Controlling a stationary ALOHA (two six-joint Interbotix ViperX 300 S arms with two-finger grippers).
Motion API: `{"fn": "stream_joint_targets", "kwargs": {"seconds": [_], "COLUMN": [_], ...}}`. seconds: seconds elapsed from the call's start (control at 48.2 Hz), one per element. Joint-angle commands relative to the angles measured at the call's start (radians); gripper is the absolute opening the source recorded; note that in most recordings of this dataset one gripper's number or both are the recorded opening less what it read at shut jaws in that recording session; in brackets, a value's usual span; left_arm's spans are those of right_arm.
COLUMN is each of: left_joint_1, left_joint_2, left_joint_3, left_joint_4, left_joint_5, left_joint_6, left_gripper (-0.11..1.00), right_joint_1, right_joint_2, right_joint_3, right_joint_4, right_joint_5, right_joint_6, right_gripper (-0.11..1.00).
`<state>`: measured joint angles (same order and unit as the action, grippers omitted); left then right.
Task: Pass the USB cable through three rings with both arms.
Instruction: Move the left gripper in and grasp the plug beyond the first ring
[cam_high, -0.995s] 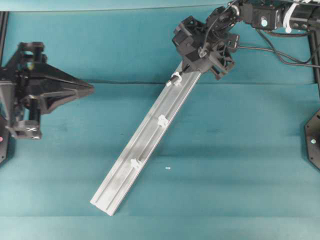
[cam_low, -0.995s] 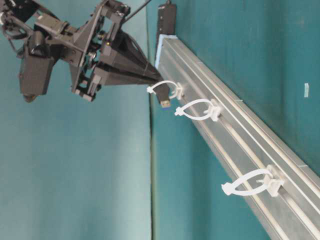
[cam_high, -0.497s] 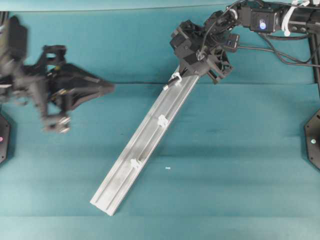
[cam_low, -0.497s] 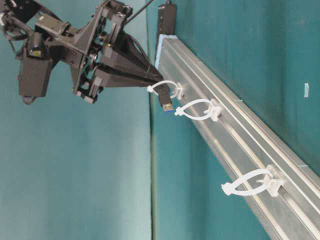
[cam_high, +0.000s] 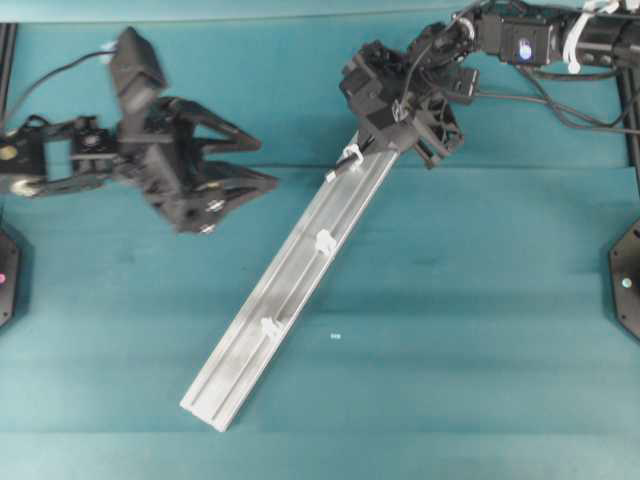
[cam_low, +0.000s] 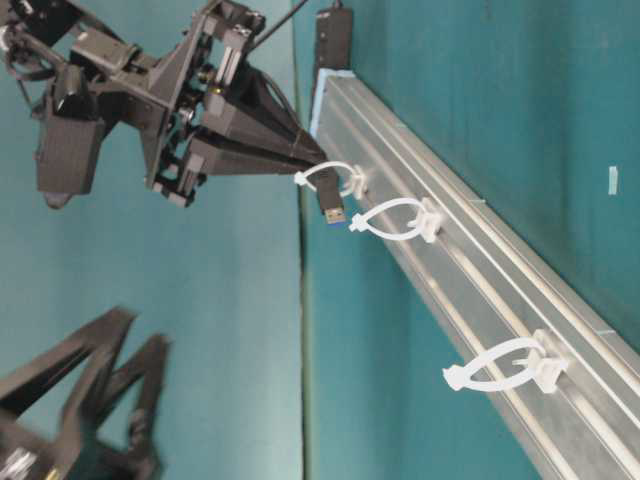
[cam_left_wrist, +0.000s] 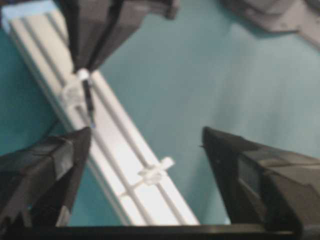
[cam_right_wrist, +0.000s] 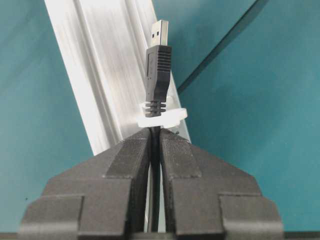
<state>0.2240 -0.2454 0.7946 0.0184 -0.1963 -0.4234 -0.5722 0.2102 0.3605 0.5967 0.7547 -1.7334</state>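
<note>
1. Overhead view: a teal table (cam_high: 480, 330) fills the frame, and a long silver rail (cam_high: 290, 300) lies on it at a slant, its upper end toward the top right and its lower end toward the bottom left.
2. At that upper end sits the right arm (cam_high: 540, 40), its right gripper (cam_right_wrist: 155, 134) pinched tight on the USB cable (cam_right_wrist: 155, 170), whose thin black cord runs down between the two fingers in the right wrist view.
3. On the left side of the overhead view the left arm (cam_high: 60, 165) reaches toward the rail; its left gripper (cam_high: 262, 163) is spread wide with nothing between the fingers, and it stands apart from the rail.
4. Three white rings (cam_high: 324, 241) sit spaced along the rail: one at the upper end, one near the middle, one lower down.
5. The cable's plug (cam_right_wrist: 158, 75) has passed through the uppermost ring (cam_right_wrist: 161, 116), which circles the cable just ahead of the right fingertips; the metal tip (cam_right_wrist: 158, 32) points on along the rail.
6. From table level, the plug (cam_low: 329, 201) hangs just short of the middle ring (cam_low: 395, 218), with the lowest ring (cam_low: 500, 365) well apart.
</note>
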Motion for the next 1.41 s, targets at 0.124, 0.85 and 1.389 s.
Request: {"fn": "stream_joint_targets", "kwargs": {"seconds": [0.124,0.85,1.389], "left_joint_1": [0.021,0.067,0.061], "left_joint_2": [0.094,0.44,0.477], "left_joint_3": [-0.057,-0.264,-0.265], "left_joint_4": [0.0,0.002,0.002], "left_joint_5": [-0.003,-0.092,-0.091], "left_joint_6": [-0.006,0.005,-0.018], "left_gripper": [0.96,0.96,0.96], "right_joint_1": [0.008,0.009,0.009], "right_joint_2": [0.002,0.002,0.002], "right_joint_3": [-0.003,-0.002,-0.002], "right_joint_4": [0.009,0.011,0.009], "right_joint_5": [-0.003,-0.012,-0.021], "right_joint_6": [-0.008,0.002,0.006], "right_gripper": [0.1,0.1,0.1]}}
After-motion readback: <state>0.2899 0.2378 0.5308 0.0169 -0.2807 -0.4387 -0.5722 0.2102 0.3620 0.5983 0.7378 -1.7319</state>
